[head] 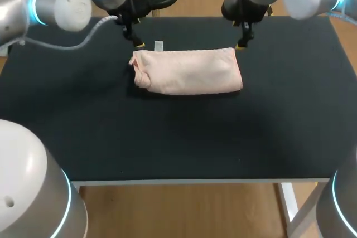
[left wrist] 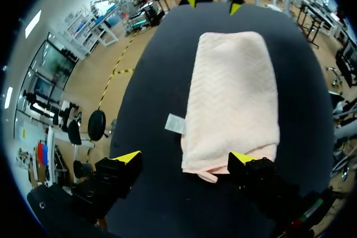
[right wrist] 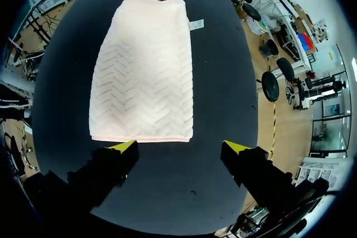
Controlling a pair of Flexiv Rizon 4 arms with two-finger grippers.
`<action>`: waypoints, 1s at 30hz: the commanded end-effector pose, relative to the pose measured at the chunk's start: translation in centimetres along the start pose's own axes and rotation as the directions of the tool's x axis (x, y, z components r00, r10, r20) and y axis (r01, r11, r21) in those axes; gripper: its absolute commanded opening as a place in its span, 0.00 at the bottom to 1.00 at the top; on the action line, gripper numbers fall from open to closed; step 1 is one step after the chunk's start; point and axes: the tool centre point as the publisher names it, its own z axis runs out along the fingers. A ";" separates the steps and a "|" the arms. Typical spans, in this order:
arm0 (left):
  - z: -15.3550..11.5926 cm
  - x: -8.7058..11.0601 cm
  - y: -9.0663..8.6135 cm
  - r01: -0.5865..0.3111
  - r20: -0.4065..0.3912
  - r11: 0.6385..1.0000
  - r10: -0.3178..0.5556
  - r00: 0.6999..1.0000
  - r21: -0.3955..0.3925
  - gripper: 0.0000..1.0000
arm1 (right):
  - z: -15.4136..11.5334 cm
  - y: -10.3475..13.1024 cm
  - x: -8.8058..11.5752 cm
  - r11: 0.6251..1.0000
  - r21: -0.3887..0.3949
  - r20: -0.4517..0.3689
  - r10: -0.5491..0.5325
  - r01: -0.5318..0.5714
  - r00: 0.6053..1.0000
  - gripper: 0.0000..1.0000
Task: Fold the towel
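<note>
Wide-spread and empty, the left gripper (left wrist: 184, 159) hangs by the ten o'clock corner of the towel (head: 189, 71); the right gripper (right wrist: 179, 146), equally wide and empty, hangs by its two o'clock corner. This pink towel lies as a folded band toward the table's (head: 167, 149) twelve o'clock edge. It looks soft, light and limp, so pinching both layers at the end corners seems best. No containers show.

Pale pink chevron-weave towel (right wrist: 142, 68), black table (head: 178, 137)
</note>
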 end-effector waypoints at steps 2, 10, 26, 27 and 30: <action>-4.6 1.7 0.9 -0.053 -0.057 0.963 0.070 0.996 0.264 1.00 | -2.0 0.1 1.0 1.000 -0.016 0.022 -0.011 0.011 1.000 1.00; -8.1 3.7 0.9 -0.005 -0.131 0.889 0.074 0.989 0.459 1.00 | -4.0 0.8 1.6 0.999 -0.045 0.052 -0.014 0.017 0.999 1.00; -9.9 6.5 3.6 0.075 -0.198 0.827 0.045 0.979 0.557 1.00 | -6.3 1.1 3.2 0.994 -0.108 0.092 0.015 -0.005 0.996 1.00; -9.9 6.5 3.7 0.085 -0.209 0.829 0.039 0.977 0.553 1.00 | -6.4 1.1 3.3 0.994 -0.110 0.091 0.014 -0.004 0.996 1.00; -9.8 6.5 3.5 0.091 -0.225 0.830 0.042 0.974 0.551 1.00 | -6.5 0.8 3.5 0.991 -0.136 0.077 0.013 -0.003 0.997 1.00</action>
